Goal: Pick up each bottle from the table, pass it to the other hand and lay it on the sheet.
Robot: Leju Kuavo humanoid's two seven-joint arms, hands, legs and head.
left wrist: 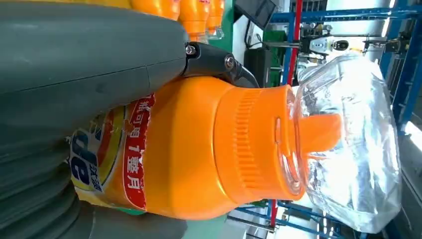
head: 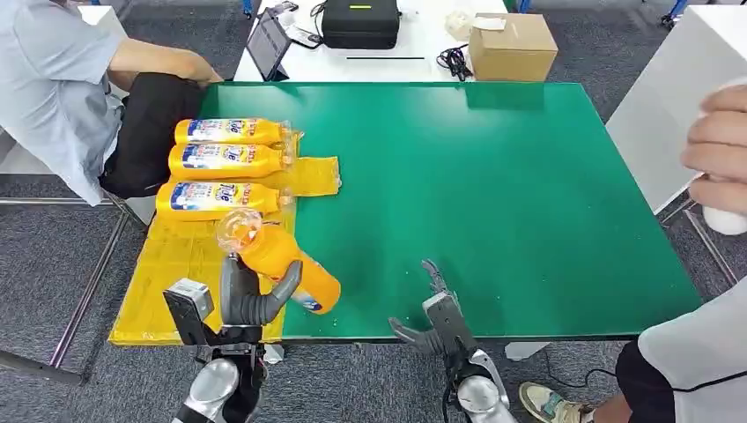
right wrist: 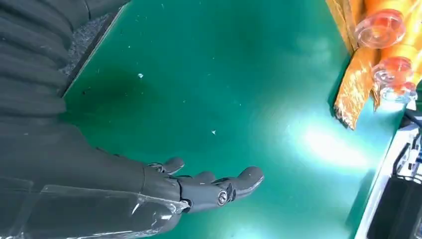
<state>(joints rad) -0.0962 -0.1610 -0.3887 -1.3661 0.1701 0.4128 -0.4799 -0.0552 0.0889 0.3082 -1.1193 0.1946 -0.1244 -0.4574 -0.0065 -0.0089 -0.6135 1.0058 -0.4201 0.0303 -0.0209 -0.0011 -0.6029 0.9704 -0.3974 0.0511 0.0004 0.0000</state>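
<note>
My left hand (head: pixel 248 304) grips an orange bottle (head: pixel 284 263) with a clear cap above the near left part of the green table (head: pixel 493 185), beside the yellow sheet (head: pixel 176 273). In the left wrist view the bottle (left wrist: pixel 199 149) sits in the grey hand (left wrist: pixel 74 74), its clear cap (left wrist: pixel 348 144) pointing away. Three more orange bottles (head: pixel 225 163) lie side by side on the sheet's far end. My right hand (head: pixel 436 317) hovers open over the table's near edge, holding nothing; the right wrist view has its fingers (right wrist: pixel 219 186) spread above the green surface.
A person in a grey shirt (head: pixel 53 79) sits at the far left. Another person's hand (head: pixel 718 145) holds a white object at the right edge. Behind the green table a white table (head: pixel 414 53) carries a tablet (head: pixel 269 44), a black case (head: pixel 361 22) and a cardboard box (head: pixel 513 46).
</note>
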